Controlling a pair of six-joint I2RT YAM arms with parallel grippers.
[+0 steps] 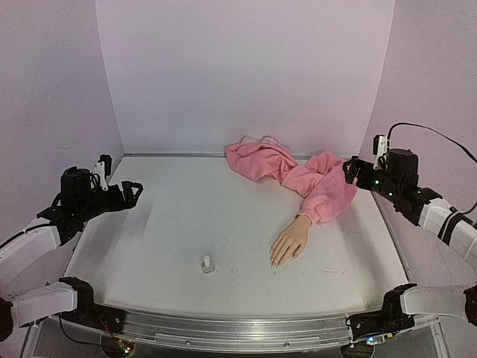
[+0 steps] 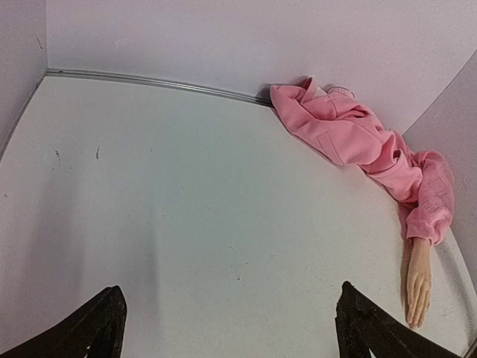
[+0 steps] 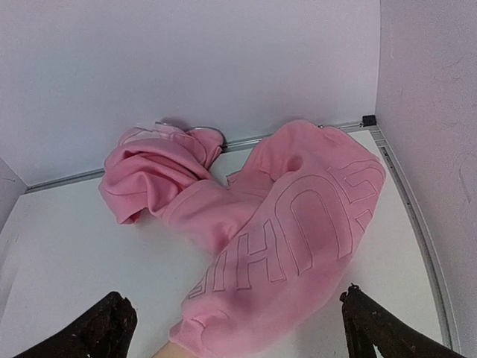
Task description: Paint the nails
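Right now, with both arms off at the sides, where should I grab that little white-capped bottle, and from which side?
Probably the small bottle by its lower body, under the cap, coming in level from its left with the open left gripper. It stands upright and alone on the table, and the mannequin hand lies off to its right, so the left side is free.

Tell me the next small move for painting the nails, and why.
Probably lower the left gripper toward the small bottle: it and the right gripper hang open and empty, and the bottle stands capped, untouched, beside the mannequin hand.
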